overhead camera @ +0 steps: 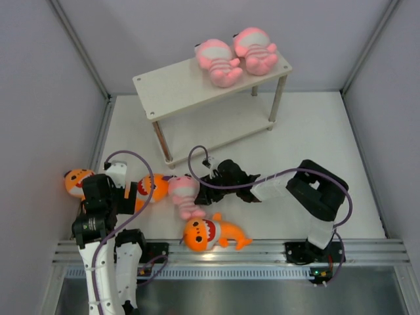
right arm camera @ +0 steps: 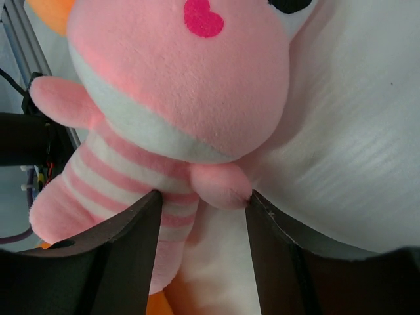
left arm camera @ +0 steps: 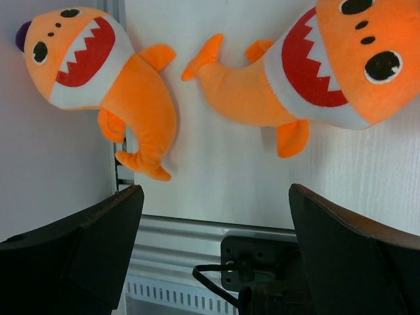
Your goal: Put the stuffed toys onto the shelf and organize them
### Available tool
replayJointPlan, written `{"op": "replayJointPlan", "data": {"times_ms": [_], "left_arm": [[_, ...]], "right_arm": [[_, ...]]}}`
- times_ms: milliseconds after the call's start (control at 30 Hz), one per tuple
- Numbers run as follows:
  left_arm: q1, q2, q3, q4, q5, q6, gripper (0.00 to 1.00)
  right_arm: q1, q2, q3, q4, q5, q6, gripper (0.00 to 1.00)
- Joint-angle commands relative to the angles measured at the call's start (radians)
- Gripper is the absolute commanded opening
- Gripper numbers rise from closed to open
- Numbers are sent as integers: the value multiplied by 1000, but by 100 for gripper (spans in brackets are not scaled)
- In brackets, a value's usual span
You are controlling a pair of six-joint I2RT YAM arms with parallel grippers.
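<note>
At the table's [overhead camera: 315,131] near-left corner, the left shark [left arm camera: 111,72] lies across the left edge by the wall. A brush from your arm could push it off. Your left gripper [left arm camera: 216,203] hangs over it, spread wide and holding nothing. The second shark [left arm camera: 315,72] lies just to its right.

The pink toy [right arm camera: 190,85] lies belly up by the near edge, against that second shark. Your right gripper [right arm camera: 203,197] straddles its striped belly and one paw, and you cannot tell whether the fingers bite yet. The hold is low and off-centre, so the heavy head may swing and slip out on the lift, or the toy may drag the second shark along. The third shark [overhead camera: 211,234] lies close by at the near edge and could be swept onto the rail.

The shelf [overhead camera: 177,88] stands toward the far edge. Two pink toys [overhead camera: 220,60] crowd the right end of its top tier, and a clumsy placement could knock them off.

No brand, label or writing can be read.
</note>
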Motion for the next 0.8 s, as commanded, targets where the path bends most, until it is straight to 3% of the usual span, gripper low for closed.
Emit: {"op": "replayJointPlan", "data": {"times_ms": [0, 33, 133, 167, 200, 400, 767], "left_arm": [[8, -6, 4, 26, 9, -4, 99], [8, -6, 4, 26, 9, -5, 98], [8, -3, 4, 28, 8, -4, 99], [7, -6, 4, 28, 8, -4, 99], [7, -6, 4, 26, 6, -5, 99], [8, -11, 4, 28, 11, -4, 98], [8, -17, 4, 26, 16, -1, 99]], "right_arm": [[-8, 45, 58, 136, -28, 0, 54], [-9, 53, 73, 144, -28, -9, 52], [-11, 67, 93, 167, -40, -37, 25], [-11, 58, 93, 176, -42, -38, 9], [-11, 50, 89, 187, -43, -38, 2], [-6, -112, 26, 160, 12, -73, 0], [75, -452, 65, -149, 40, -250, 0]]}}
